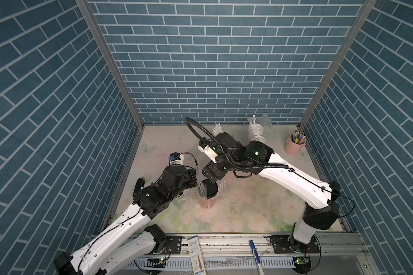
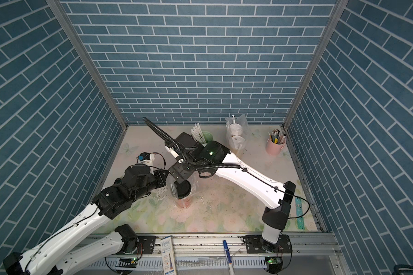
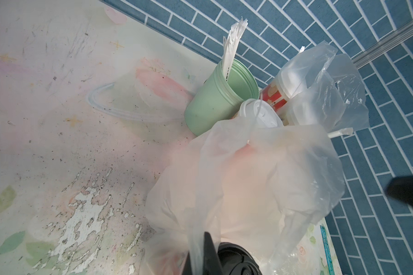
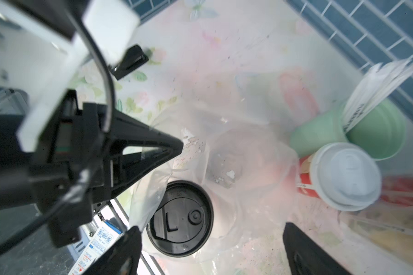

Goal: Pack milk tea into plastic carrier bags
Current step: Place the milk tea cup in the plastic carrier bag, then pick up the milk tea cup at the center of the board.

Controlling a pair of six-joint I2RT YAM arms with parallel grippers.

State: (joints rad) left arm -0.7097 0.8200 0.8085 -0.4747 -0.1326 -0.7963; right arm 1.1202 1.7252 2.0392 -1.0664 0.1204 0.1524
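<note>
Two robot arms meet over a floral-printed worktop (image 1: 248,214) walled in by blue brick-patterned panels. Near the middle stands a thin, transparent carrier bag (image 4: 148,200). A red milk tea cup (image 2: 184,202) with a black lid (image 4: 179,219) stands upright inside it, against one side of the bag's gaping mouth.

The left end effector (image 4: 173,147) is pressed together on the bag's rim, pinching the plastic. The right end effector (image 4: 211,227) hangs just above the bag's mouth with its fingers spread wide; the black lid shows between them in the right wrist view.

At the back of the worktop a second carrier bag (image 2: 244,123) holds white-lidded cups (image 2: 235,129). Near it stands a mint-green cup of wrapped straws (image 3: 212,102), and in the far right corner a pink cup of pens (image 1: 294,146).
</note>
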